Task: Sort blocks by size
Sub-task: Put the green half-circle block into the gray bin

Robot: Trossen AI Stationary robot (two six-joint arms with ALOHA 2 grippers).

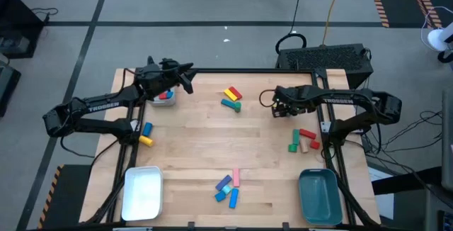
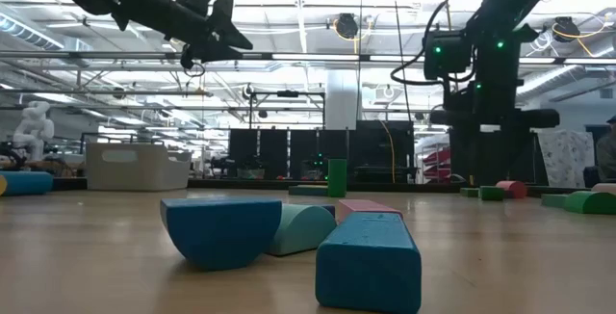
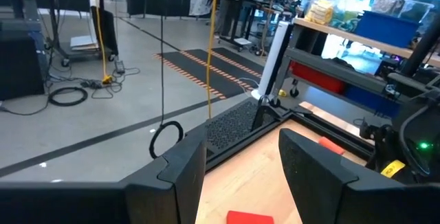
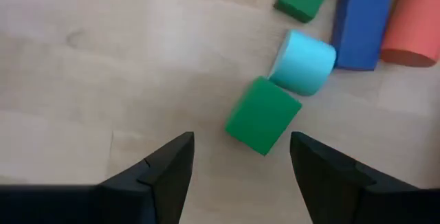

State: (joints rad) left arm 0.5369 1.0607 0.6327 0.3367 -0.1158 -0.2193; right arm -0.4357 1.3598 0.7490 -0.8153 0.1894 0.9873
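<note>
Blocks lie in groups on the wooden table. A yellow (image 1: 229,89), a red (image 1: 234,95), a teal (image 1: 228,104) and a green block (image 1: 238,107) lie at the far middle. Pink, teal and blue blocks (image 1: 228,187) lie at the near middle, and the low view shows them close up (image 2: 369,256). My left gripper (image 1: 187,75) is open and empty, raised over the far left. My right gripper (image 1: 276,105) is open and empty, right of the far-middle group. In its wrist view a green cube (image 4: 263,115) and a light teal cylinder (image 4: 302,62) lie just ahead of its fingers.
A white tray (image 1: 143,192) stands at the near left and a teal tray (image 1: 318,194) at the near right. A small grey tray (image 1: 164,98) with red and blue pieces sits under my left arm. Green, red and tan blocks (image 1: 303,140) lie right; blue and yellow blocks (image 1: 146,134) lie left.
</note>
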